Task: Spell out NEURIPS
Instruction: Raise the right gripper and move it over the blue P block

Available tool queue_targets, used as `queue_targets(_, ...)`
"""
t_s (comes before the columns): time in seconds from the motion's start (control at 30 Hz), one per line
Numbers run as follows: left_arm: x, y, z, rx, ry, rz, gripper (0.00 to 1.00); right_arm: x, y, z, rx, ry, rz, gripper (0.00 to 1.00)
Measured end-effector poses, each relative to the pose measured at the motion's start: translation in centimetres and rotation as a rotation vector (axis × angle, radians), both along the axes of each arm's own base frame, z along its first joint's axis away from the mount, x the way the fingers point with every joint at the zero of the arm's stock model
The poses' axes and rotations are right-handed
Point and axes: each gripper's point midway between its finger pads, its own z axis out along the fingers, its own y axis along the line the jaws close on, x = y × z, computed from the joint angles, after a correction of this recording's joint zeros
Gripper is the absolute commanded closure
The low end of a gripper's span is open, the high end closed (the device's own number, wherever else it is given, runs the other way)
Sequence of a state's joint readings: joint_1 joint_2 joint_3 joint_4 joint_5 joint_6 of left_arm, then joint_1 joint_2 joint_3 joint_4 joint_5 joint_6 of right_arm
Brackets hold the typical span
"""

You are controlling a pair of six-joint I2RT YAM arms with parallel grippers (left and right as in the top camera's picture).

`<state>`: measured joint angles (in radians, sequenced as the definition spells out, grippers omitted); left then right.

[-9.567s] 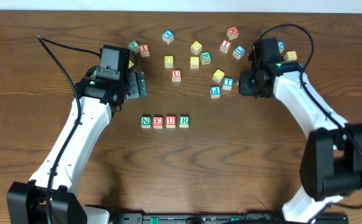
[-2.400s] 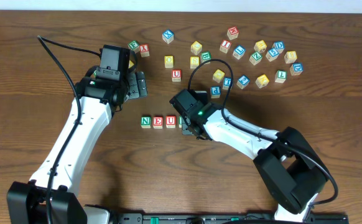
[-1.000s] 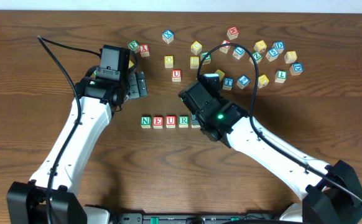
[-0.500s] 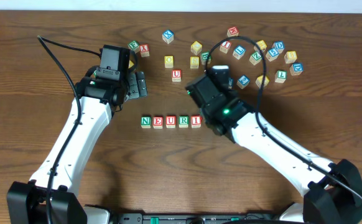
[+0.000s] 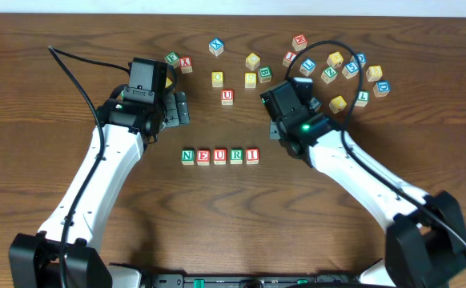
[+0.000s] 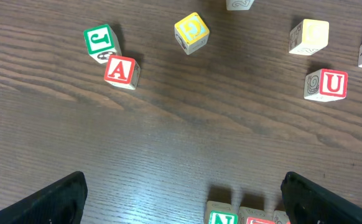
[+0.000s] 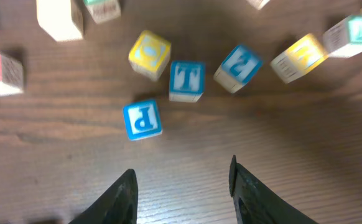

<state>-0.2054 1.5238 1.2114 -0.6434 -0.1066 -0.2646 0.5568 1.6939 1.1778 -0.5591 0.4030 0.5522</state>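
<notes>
A row of blocks reads N (image 5: pixel 187 156), E (image 5: pixel 203 156), U (image 5: pixel 219 156), R (image 5: pixel 236 155), I (image 5: pixel 252 155) at the table's middle. My right gripper (image 5: pixel 281 106) is open and empty (image 7: pixel 181 182), hovering right and above the row's end, over the near edge of the loose blocks. In the right wrist view a blue P block (image 7: pixel 142 118) lies just ahead of the fingers, left of centre; it is hidden under the arm in the overhead view. My left gripper (image 5: pixel 178 108) is open and empty (image 6: pixel 181 199), above and left of the row; the N block (image 6: pixel 221 217) shows at its bottom edge.
Several loose letter blocks lie across the back of the table: a blue T (image 7: pixel 186 79), a yellow block (image 7: pixel 150 54), a red U (image 5: pixel 227 97), a red A (image 6: pixel 122 70), a green J (image 6: pixel 100 40), and a cluster at back right (image 5: pixel 353 68).
The I block now stands at the row's right end, let go by my right gripper. That gripper has moved up and right toward the loose blocks. The left arm has not moved.
</notes>
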Motion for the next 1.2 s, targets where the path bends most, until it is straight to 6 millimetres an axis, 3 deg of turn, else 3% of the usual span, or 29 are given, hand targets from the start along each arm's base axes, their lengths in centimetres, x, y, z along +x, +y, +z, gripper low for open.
queue_targets(0.13,0.0,0.0,0.0,0.0,0.0,0.0,0.02,-0.4,0.7,-2.5,0.011,0.071,0.017,0.49)
queue_targets(0.27,0.0,0.0,0.0,0.0,0.0,0.0,0.02,-0.7,1.2,-3.5,0.033,0.109,0.03,0.43)
queue_targets(0.5,0.0,0.0,0.0,0.0,0.0,0.0,0.02,-0.2,2.1,-3.4,0.104,0.103,0.045,0.41)
queue_targets(0.83,0.0,0.0,0.0,0.0,0.0,0.0,0.02,1.6,0.7,-3.0,0.147,0.077,0.026,0.41)
queue_targets(1.07,0.0,0.0,0.0,0.0,0.0,0.0,0.02,2.6,2.0,-2.5,0.174,0.036,0.095,0.43)
queue_targets(1.2,0.0,0.0,0.0,0.0,0.0,0.0,0.02,2.5,2.3,-3.9,0.168,0.072,0.121,0.43)
